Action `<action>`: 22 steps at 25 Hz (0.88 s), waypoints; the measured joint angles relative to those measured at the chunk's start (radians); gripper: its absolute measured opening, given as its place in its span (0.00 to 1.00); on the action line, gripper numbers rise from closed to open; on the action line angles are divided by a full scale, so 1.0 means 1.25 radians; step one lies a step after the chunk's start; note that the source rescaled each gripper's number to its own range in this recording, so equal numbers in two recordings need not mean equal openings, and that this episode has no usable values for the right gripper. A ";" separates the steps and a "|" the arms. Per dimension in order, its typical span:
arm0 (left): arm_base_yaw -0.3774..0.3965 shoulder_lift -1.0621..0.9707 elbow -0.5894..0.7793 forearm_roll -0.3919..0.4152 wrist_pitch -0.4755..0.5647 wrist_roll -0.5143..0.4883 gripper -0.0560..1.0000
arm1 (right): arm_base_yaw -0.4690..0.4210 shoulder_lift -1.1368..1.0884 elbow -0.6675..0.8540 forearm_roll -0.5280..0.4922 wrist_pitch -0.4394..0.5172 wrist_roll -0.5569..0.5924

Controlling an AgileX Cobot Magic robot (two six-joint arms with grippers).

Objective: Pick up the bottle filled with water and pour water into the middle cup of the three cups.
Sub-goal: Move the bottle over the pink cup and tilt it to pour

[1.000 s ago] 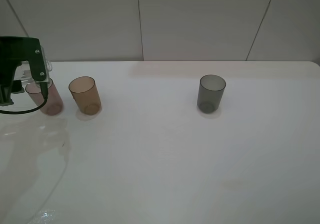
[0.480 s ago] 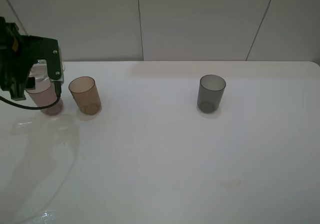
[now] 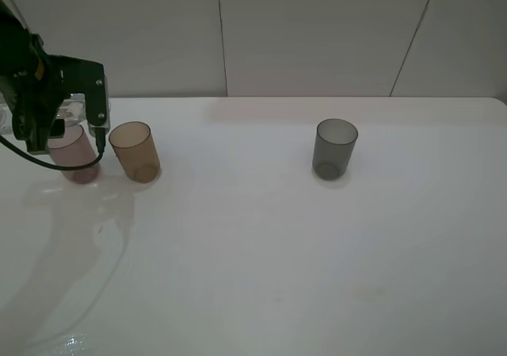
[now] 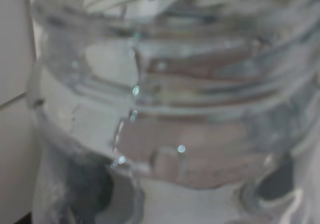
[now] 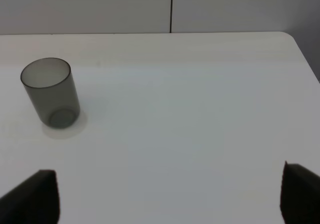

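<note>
Exterior high view showed the left end effector [image 3: 68, 120] closed around the clear bottle [image 3: 73, 108], which sat just over the rim of the pinkish-mauve cup [image 3: 75, 154] and near the amber-brown middle cup [image 3: 135, 151]. The dark grey cup [image 3: 334, 148] stood well apart on the surface [image 3: 277, 253]. In the right wrist view, the right end effector [image 5: 170, 196] was spread wide, holding nothing.

On the white worktop [image 3: 261, 253] the amber cup [image 3: 135, 151] stands upright. Just left of it stands the pink cup [image 3: 74, 156], and above that the left gripper [image 3: 68, 122] holds the clear bottle [image 3: 71, 109]. The grey cup [image 3: 334, 148] stands well to the amber cup's right.
</note>
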State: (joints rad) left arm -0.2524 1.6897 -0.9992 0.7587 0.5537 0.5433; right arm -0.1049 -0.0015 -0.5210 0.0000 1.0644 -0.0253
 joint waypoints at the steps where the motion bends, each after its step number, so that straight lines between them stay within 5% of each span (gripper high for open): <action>1: 0.000 0.000 0.000 0.006 -0.001 0.000 0.08 | 0.000 0.000 0.000 0.000 0.000 0.000; 22: 0.000 0.036 -0.029 0.081 -0.001 0.000 0.08 | 0.000 0.000 0.000 0.000 0.000 0.000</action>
State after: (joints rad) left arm -0.2524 1.7341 -1.0350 0.8597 0.5524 0.5431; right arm -0.1049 -0.0015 -0.5210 0.0000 1.0644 -0.0253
